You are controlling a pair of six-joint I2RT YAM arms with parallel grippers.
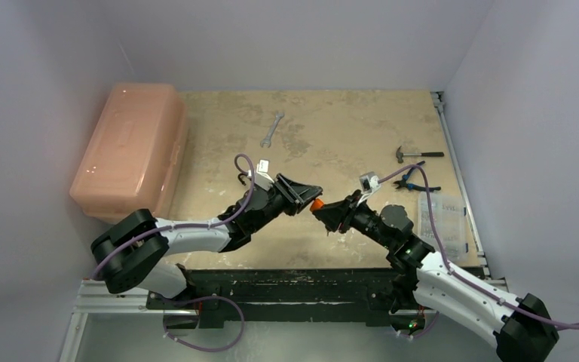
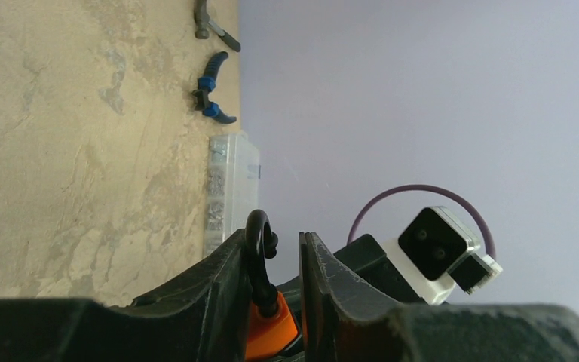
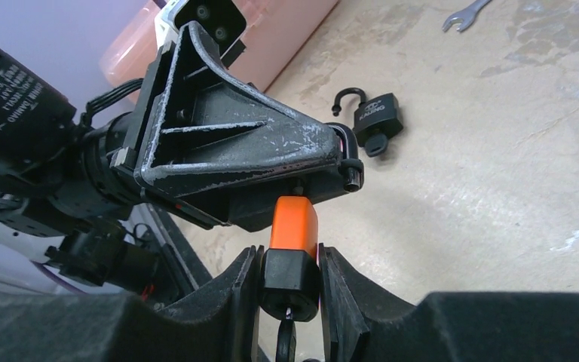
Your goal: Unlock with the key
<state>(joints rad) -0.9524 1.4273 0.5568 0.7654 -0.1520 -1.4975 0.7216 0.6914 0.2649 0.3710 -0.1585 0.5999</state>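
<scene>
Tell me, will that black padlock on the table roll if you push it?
Probably not: the black padlock lies flat on the table and its body looks blocky, so it should slide. It looks like metal, so it is likely heavy for its size. Its shackle stands open, so it might swing when lifted.

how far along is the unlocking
Done: the key sits in the orange padlock, right gripper shut on it. In hand: left gripper brackets the shackle end, grip unclear. Left: nothing to unlock, the shackle is already free.
</scene>
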